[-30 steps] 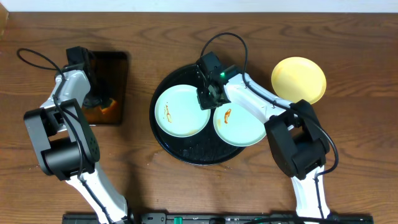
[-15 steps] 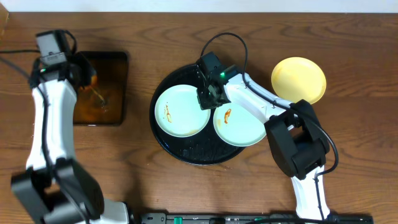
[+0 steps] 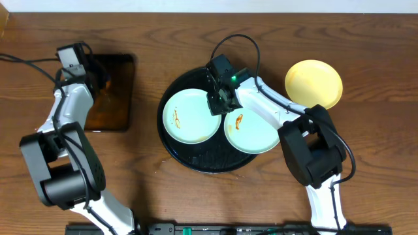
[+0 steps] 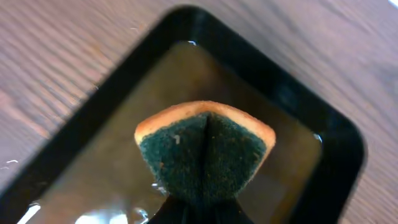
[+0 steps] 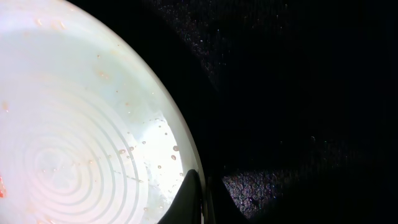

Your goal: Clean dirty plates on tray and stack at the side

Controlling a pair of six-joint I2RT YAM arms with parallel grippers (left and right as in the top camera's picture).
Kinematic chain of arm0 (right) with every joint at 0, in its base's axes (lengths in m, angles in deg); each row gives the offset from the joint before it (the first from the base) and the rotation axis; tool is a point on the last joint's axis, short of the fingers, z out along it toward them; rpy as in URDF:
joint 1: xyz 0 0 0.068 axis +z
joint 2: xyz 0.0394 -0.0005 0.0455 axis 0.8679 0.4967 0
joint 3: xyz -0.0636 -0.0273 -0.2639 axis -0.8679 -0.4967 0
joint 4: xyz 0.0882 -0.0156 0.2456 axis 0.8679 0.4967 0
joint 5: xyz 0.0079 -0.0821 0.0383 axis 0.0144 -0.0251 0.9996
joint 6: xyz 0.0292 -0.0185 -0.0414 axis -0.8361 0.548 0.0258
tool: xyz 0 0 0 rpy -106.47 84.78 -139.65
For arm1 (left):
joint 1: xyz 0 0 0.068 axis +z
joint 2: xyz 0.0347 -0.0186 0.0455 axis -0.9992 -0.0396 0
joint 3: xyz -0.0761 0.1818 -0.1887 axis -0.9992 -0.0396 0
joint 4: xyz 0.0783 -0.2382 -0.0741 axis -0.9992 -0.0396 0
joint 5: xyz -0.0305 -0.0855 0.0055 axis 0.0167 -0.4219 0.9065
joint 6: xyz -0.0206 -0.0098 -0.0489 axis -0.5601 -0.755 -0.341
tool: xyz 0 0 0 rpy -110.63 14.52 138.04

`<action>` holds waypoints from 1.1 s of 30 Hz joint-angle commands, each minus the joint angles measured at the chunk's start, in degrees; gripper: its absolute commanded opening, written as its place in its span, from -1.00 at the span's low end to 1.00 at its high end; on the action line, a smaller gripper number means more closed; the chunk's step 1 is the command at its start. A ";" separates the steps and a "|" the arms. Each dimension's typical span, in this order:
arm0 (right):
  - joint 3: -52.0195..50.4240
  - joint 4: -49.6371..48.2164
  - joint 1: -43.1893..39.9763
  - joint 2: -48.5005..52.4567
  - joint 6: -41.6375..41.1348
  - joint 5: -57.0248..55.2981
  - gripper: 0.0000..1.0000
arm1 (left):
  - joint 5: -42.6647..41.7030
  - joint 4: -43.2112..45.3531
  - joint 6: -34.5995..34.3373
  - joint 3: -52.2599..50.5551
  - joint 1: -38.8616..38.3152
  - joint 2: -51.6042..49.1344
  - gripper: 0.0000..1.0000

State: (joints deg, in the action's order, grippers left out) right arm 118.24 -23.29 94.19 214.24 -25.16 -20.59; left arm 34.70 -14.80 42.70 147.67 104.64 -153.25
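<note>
Two pale mint plates lie in the round black tray [image 3: 196,161]: the left plate [image 3: 186,121] and the right plate [image 3: 255,134], both smeared orange. My right gripper [image 3: 217,103] is shut on the left plate's right rim; in the right wrist view its fingers [image 5: 191,193] pinch the wet plate's [image 5: 74,124] edge over the tray [image 5: 298,93]. A yellow plate [image 3: 313,83] lies on the table to the right. My left gripper [image 3: 98,79] is shut on a green-and-orange sponge [image 4: 205,149], folded and held above brown liquid.
A smaller rectangular black tray [image 3: 124,65] with brown liquid stands at the left, under the sponge; its rim [image 4: 339,143] shows in the left wrist view. Cables trail across the wooden table near both arms.
My left gripper has shut on the sponge and carried it from the rectangular tray's near end toward its far end. The right arm and the plates have not moved.
</note>
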 commanded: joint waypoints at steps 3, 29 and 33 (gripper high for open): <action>0.59 0.31 0.20 -0.31 1.09 -2.10 -0.98 | -18.05 8.55 -0.04 1.25 1.22 10.19 -0.85; 0.48 0.04 0.20 -0.26 1.07 -2.10 -0.98 | -22.95 7.45 9.38 1.36 4.42 10.91 -0.85; 0.48 -0.07 0.20 -0.26 1.07 -2.10 -0.98 | -21.40 7.67 9.40 1.33 4.24 20.26 -0.85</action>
State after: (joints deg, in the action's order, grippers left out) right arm 118.24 -23.33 94.19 214.24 -24.76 -20.57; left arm 15.00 -7.00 50.75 147.14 108.98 -140.01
